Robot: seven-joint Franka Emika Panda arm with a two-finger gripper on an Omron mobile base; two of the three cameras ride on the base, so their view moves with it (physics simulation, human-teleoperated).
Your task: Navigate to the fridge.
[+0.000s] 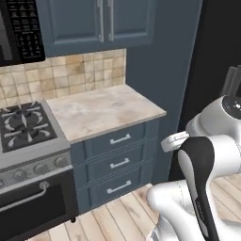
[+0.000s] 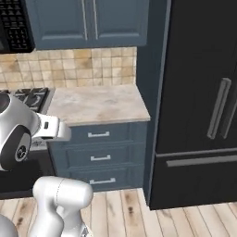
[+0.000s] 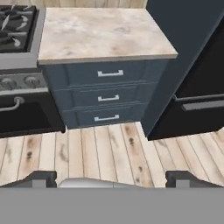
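Right base view: I see the fridge (image 2: 199,102) filling the right half of the frame, matte black, with two grey bar handles (image 2: 218,109) near the right edge and a horizontal bar on the lower drawer. A blue side panel separates it from the table (image 2: 99,104), a marble-topped unit with three blue drawers (image 2: 99,157) at centre. My arm (image 2: 18,134) is folded at the lower left, its elbow raised and the white link pointing right over the drawers.

Left base view: the arm (image 1: 202,164) occupies the lower right, bent tightly, in front of the black fridge face (image 1: 214,52) at the upper right. The gas hob (image 1: 21,124) and oven (image 1: 33,207) lie at the left.

Hand view: the hand (image 3: 112,178) looks down and forward at the wooden floor (image 3: 96,153); its two finger tips (image 3: 39,178) sit far apart at the bottom corners, spread and holding nothing. The fridge (image 3: 197,105) appears at the right edge.
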